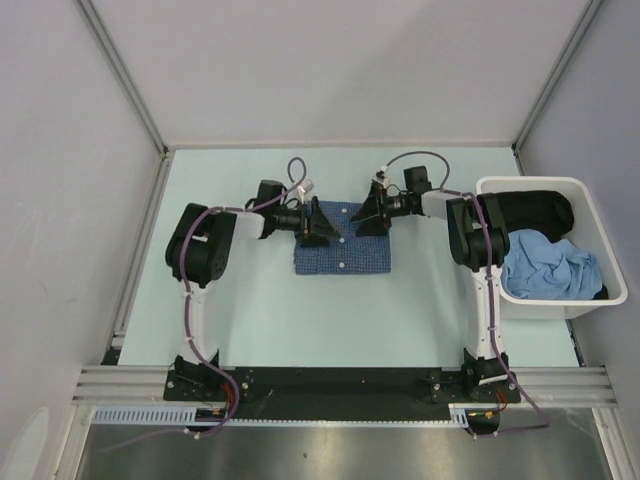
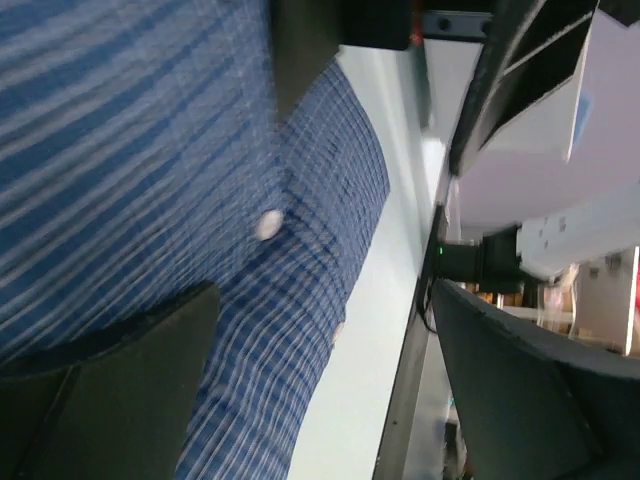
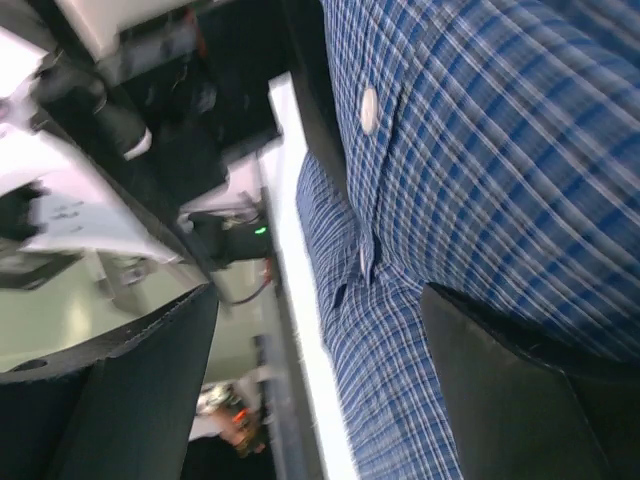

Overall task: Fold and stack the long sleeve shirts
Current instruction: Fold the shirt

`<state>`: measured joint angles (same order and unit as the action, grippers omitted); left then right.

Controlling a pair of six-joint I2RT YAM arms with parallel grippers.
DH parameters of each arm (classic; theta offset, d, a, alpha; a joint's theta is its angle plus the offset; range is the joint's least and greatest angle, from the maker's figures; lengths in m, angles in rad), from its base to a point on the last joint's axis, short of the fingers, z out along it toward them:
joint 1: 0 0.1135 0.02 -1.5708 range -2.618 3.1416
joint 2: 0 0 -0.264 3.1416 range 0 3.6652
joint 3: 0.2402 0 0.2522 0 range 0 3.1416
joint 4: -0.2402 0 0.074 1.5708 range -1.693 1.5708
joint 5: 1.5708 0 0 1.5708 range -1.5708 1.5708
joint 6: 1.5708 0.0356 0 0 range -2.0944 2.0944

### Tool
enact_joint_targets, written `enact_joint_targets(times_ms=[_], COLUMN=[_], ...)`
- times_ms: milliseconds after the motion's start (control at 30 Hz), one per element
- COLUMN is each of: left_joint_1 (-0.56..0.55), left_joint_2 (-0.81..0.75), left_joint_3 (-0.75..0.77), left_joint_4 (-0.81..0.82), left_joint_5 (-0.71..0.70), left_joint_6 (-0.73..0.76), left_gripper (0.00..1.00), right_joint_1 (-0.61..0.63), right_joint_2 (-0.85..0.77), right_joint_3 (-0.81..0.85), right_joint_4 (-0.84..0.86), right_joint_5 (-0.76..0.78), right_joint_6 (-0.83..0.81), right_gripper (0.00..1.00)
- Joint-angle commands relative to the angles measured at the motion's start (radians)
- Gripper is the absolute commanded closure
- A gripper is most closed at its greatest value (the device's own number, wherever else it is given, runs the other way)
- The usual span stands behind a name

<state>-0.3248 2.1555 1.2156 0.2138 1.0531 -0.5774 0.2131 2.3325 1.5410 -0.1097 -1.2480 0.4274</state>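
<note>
Checked blue shirt [image 1: 345, 255] lies folded into a rectangle at the middle of the counter [image 1: 250, 300] in the overhead view. The left gripper [image 1: 325, 226] sits over its 10 o'clock corner and the right gripper [image 1: 362, 215] over its 1 o'clock corner, both with jaws spread. At 3 o'clock a white bin [image 1: 530, 185] holds a light-blue cloth [image 1: 548, 265] and a dark garment [image 1: 535, 210].

In the left wrist view the fingers [image 2: 110, 390] stand wide apart, one over the cloth, with a white button [image 2: 268, 224] near the centre.

In the right wrist view the fingers [image 3: 520, 390] are likewise parted, and checked fabric fills the frame from 12 to 4 o'clock.
</note>
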Motion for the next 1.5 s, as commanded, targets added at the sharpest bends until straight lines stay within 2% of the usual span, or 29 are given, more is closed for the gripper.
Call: enact_joint_targets(times_ms=[0,100,167,267,333,367,467,533,567,600,700,733,833,900,967,1000,1033,1067,1133,1200,1233,1367,1467], left_joint_1=[0.084,0.122,0.142,0.135,0.116,0.104,0.067,0.069,0.073,0.082,0.101,0.107,0.141,0.168,0.181,0.188,0.190,0.190,0.188,0.188,0.187,0.182,0.171], left_joint_2=[0.015,-0.040,-0.121,-0.218,-0.215,-0.185,-0.064,0.002,0.042,0.096,0.139,0.145,0.112,0.058,-0.061,-0.101,-0.185,-0.222,-0.301,-0.371,-0.394,-0.382,-0.343], left_joint_3=[-0.086,-0.122,-0.142,-0.092,-0.018,0.071,0.200,0.240,0.264,0.275,0.283,0.291,0.244,0.214,0.174,0.165,0.151,0.138,0.067,0.021,-0.020,-0.099,-0.131], left_joint_4=[-0.034,-0.195,-0.281,-0.327,-0.311,-0.303,-0.252,-0.187,-0.154,-0.131,-0.149,-0.187,-0.195,-0.183,-0.206,-0.311,-0.374,-0.437,-0.585,-0.692,-0.717,-0.714,-0.664], left_joint_5=[-0.091,-0.073,-0.028,0.024,0.044,0.045,-0.007,-0.047,-0.063,-0.086,-0.148,-0.154,-0.153,-0.150,-0.156,-0.162,-0.192,-0.209,-0.276,-0.312,-0.315,-0.272,-0.239], left_joint_6=[-0.038,0.105,0.207,0.281,0.272,0.245,0.151,0.078,-0.017,-0.045,-0.033,0.018,0.051,0.088,0.229,0.299,0.455,0.538,0.742,0.828,0.833,0.723,0.610], left_gripper=[0.02,0.03,0.04,0.04,0.05,0.05,0.06,0.07,0.07,0.09,0.11,0.11,0.12,0.10,0.09,0.08,0.08,0.09,0.10,0.15,0.17,0.35,0.42], right_joint_1=[-0.061,-0.081,-0.092,-0.093,-0.092,-0.087,-0.067,-0.057,-0.057,-0.058,-0.061,-0.057,-0.057,-0.058,-0.064,-0.073,-0.080,-0.084,-0.093,-0.095,-0.093,-0.084,-0.067], right_joint_2=[0.087,0.057,0.033,0.004,0.004,0.010,0.066,0.129,0.151,0.169,0.217,0.244,0.278,0.272,0.211,0.180,0.138,0.096,-0.042,-0.175,-0.212,-0.355,-0.380], right_joint_3=[0.074,0.126,0.233,0.336,0.370,0.390,0.442,0.467,0.479,0.504,0.554,0.576,0.685,0.731,0.755,0.748,0.698,0.661,0.549,0.351,0.209,-0.077,-0.174], right_joint_4=[-0.220,-0.371,-0.497,-0.522,-0.487,-0.440,-0.439,-0.462,-0.461,-0.459,-0.459,-0.475,-0.510,-0.525,-0.547,-0.553,-0.559,-0.564,-0.599,-0.649,-0.665,-0.656,-0.624], right_joint_5=[0.096,0.117,0.127,0.171,0.182,0.185,0.214,0.254,0.269,0.297,0.355,0.366,0.403,0.421,0.415,0.403,0.395,0.388,0.386,0.378,0.380,0.400,0.418], right_joint_6=[-0.190,-0.291,-0.369,-0.388,-0.352,-0.311,-0.314,-0.349,-0.354,-0.357,-0.397,-0.409,-0.449,-0.461,-0.467,-0.463,-0.455,-0.432,-0.432,-0.432,-0.437,-0.460,-0.464], right_gripper=[0.10,0.11,0.14,0.18,0.23,0.29,0.32,0.35,0.41,0.44,0.53,0.53,0.54,0.51,0.45,0.43,0.43,0.41,0.40,0.39,0.38,0.38,0.38])
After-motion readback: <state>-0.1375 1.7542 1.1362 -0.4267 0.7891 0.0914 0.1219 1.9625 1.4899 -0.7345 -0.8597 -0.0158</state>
